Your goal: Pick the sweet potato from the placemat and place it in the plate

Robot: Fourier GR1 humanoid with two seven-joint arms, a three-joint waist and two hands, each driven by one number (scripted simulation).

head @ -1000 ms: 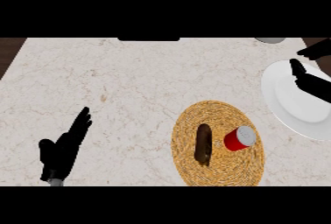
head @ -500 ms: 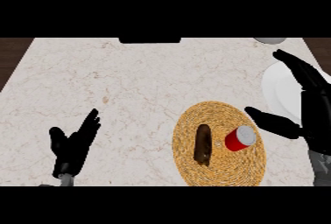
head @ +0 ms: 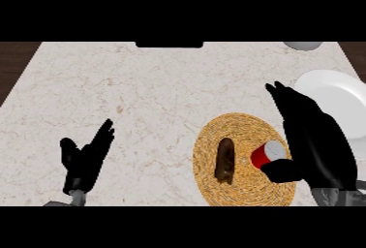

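In the head view, a round woven placemat [head: 247, 128] lies on the pale marble counter [head: 143, 87] and serves as the reference point for everything else. The sweet potato [head: 226, 161], dark brown and elongated, lies on the placemat a little left of its middle, with its long axis running from the near side to the far side. A red can stands upright just right of the sweet potato, also on the placemat, with its pale closed lid facing up.

The right hand [head: 314, 140] is over the placemat's right edge. Its fingers are straight and point away from the robot, and it holds nothing. Its thumb [head: 282, 170] sticks out toward the placemat's middle and sits right beside the red can; whether the two touch cannot be told. The hand is apart from the sweet potato, with the can between them.

A white plate [head: 340, 92] sits beyond the placemat to the far right, and its near-left part is hidden behind the right hand.

The left hand [head: 84, 162] rests well to the left of the placemat, with its fingers straight, tilted up and holding nothing.
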